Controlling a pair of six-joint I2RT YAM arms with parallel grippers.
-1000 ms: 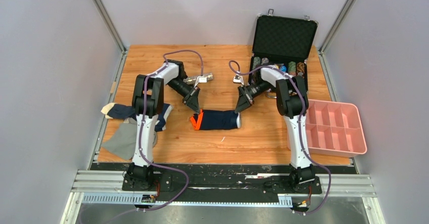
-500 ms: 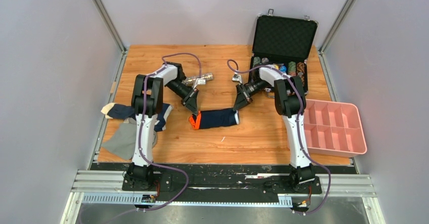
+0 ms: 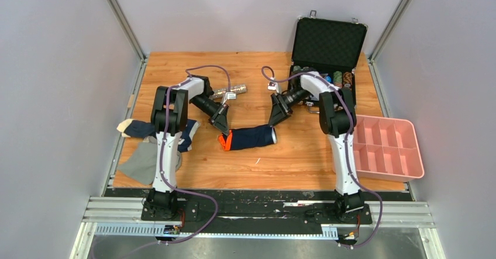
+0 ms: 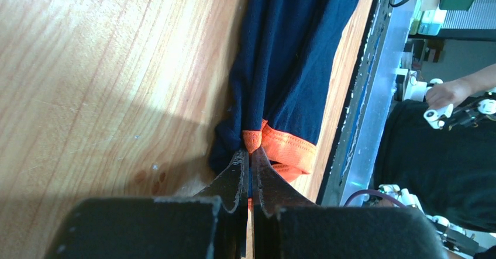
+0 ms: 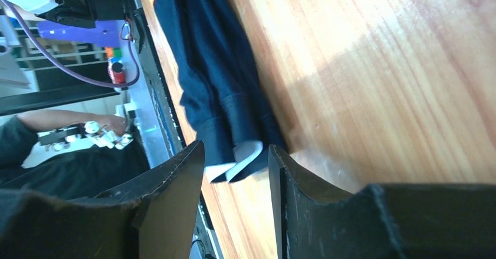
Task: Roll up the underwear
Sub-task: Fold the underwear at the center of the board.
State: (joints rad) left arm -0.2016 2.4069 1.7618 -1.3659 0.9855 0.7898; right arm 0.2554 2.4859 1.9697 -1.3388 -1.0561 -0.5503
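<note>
Left wrist view: left tool (image 4: 250, 164) pinched shut on the orange hem (image 4: 286, 146) of the navy underwear (image 4: 292, 48) lying centrally on the desk (image 4: 117, 66), right tool (image 5: 235, 151) parted, empty, astride its other end; that thin hem grip may slip, loosening the roll.

Both arms leaned inward, the left gripper (image 4: 250, 154) pinched tight on the underwear (image 4: 292, 48) at its tips, the right gripper (image 5: 234, 154) standing parted.

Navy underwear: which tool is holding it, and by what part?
Left tool is shut on the navy underwear at its orange-trimmed end. Right tool is open over the other end, gripping nothing.
</note>
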